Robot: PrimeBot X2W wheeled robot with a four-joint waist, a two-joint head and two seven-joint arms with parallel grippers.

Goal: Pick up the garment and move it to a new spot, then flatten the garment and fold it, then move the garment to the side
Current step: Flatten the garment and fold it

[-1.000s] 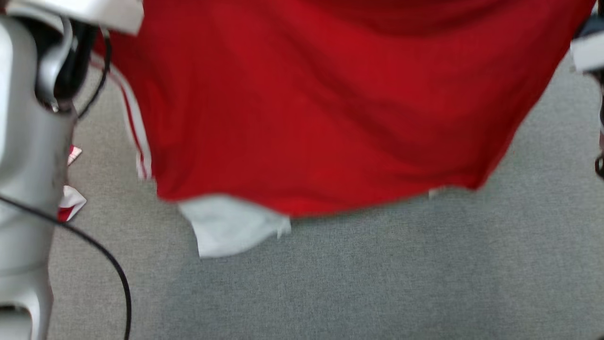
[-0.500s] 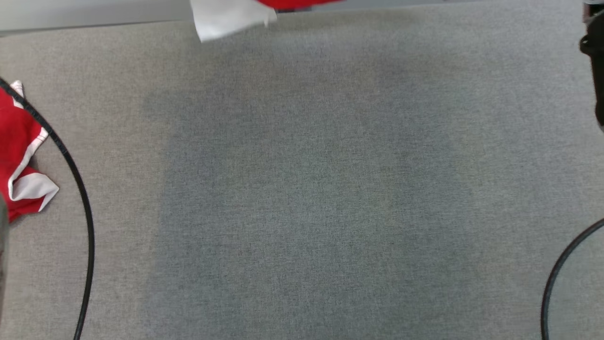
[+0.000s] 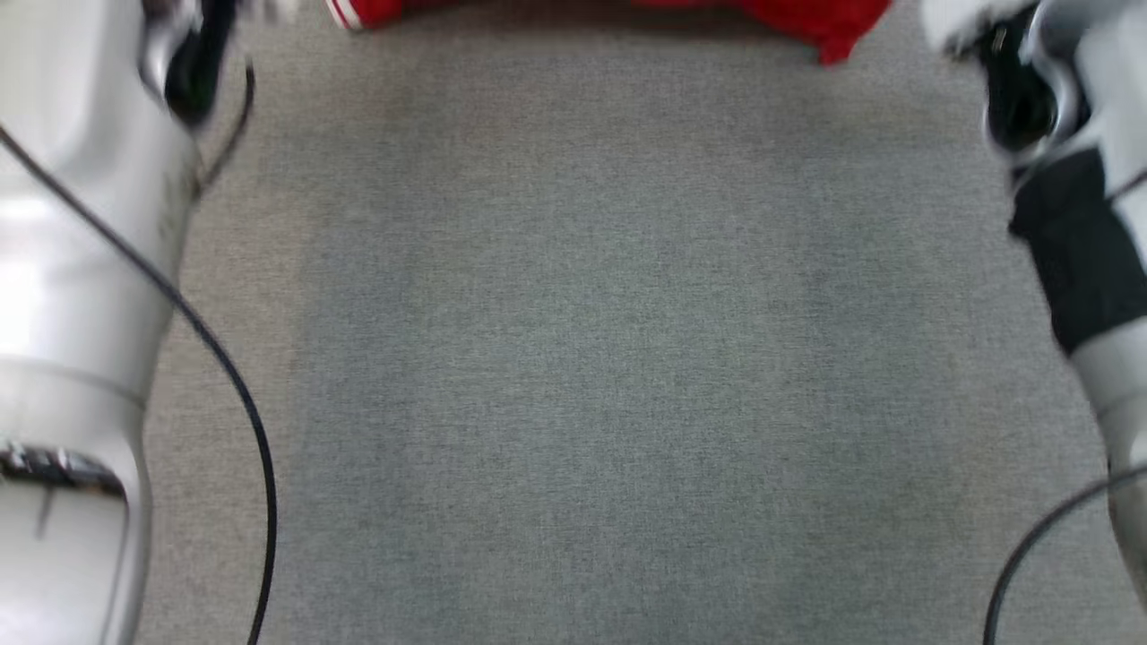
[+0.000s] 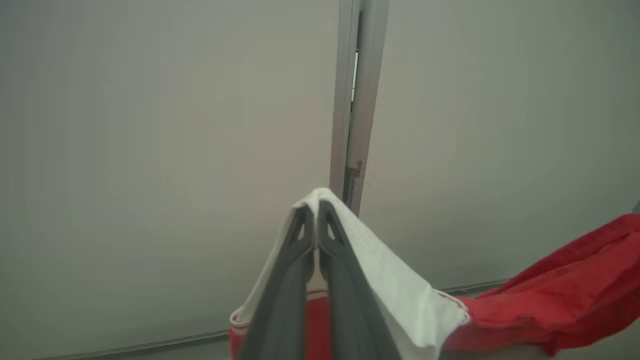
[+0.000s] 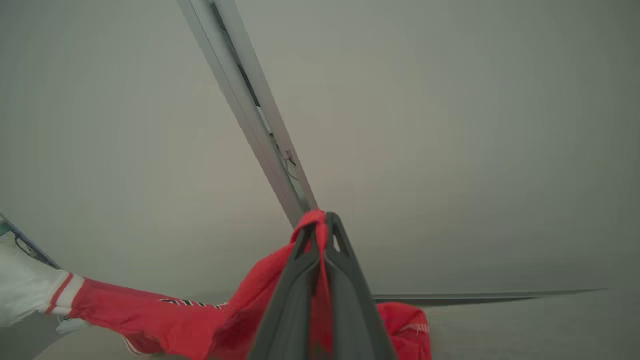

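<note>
My head view is evenly lit, but motion blur smears the left forearm [image 3: 81, 224], the right forearm [image 3: 1098, 206] and the garment [image 3: 806, 18] at the top edge. A faint shadow darkens the grey surface [image 3: 582, 358]. Both wrist views look dimmer, hazy, corners darkened.

I saw the garment [image 3: 806, 13] as a red jersey w/ a white panel [image 4: 395, 280] & red-and-white striped trim [image 5: 62, 295]. It hung bunched & creased, sagging btwn two raised corners, one white, one red. In head view its red lower edge ran along the top, low over the grey surface [image 3: 573, 358]; contact unclear.
</note>
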